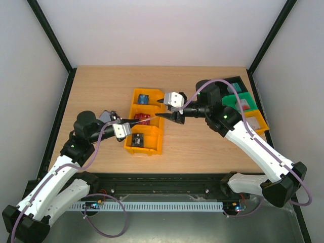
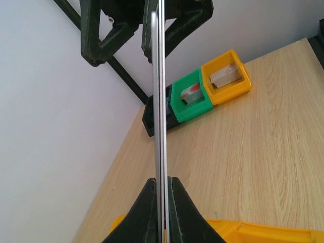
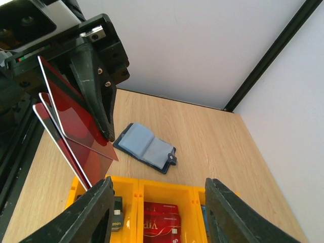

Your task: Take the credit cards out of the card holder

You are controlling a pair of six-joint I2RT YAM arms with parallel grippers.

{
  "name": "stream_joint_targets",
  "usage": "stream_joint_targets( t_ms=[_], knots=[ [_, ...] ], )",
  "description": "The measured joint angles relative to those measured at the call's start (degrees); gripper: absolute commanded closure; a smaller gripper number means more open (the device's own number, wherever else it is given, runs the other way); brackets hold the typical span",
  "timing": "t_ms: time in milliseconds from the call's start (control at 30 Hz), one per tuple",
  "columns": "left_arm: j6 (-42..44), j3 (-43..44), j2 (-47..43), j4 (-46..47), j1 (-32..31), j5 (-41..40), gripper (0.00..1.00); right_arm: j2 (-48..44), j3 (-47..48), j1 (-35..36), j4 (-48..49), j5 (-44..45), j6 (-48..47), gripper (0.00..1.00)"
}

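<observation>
The card holder (image 3: 146,147) lies open on the table to the left of the yellow bin, its light blue inside up and its tab to the right; in the top view the card holder (image 1: 107,115) is partly behind my left arm. My left gripper (image 2: 161,179) is shut on a small fan of red credit cards (image 3: 71,119), held over the bin and seen edge-on as thin credit cards (image 2: 160,101) from its own wrist. My right gripper (image 3: 158,183) hangs open and empty over the bin, close to the cards' far end and facing my left gripper (image 1: 132,122).
The yellow three-compartment bin (image 1: 152,132) holds a blue card (image 1: 144,98), red cards (image 3: 162,223) and a dark card (image 1: 137,140). A black bin (image 2: 152,119), a green bin (image 2: 198,107) and a small yellow bin (image 2: 243,83) stand in a row at the table's far right.
</observation>
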Motion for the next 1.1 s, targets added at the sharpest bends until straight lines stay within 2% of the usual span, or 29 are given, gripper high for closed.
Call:
stream_joint_targets(
  t_ms=[633, 1100],
  knots=[
    [-4.8, 0.0, 0.0, 1.9, -0.1, 1.1, 0.98, 0.1, -1.2, 2.8, 0.2, 0.8, 0.3, 0.45],
    [-5.8, 0.0, 0.0, 1.9, -0.3, 1.5, 0.98, -1.4, -2.8, 3.5, 0.4, 3.8, 0.5, 0.44]
  ],
)
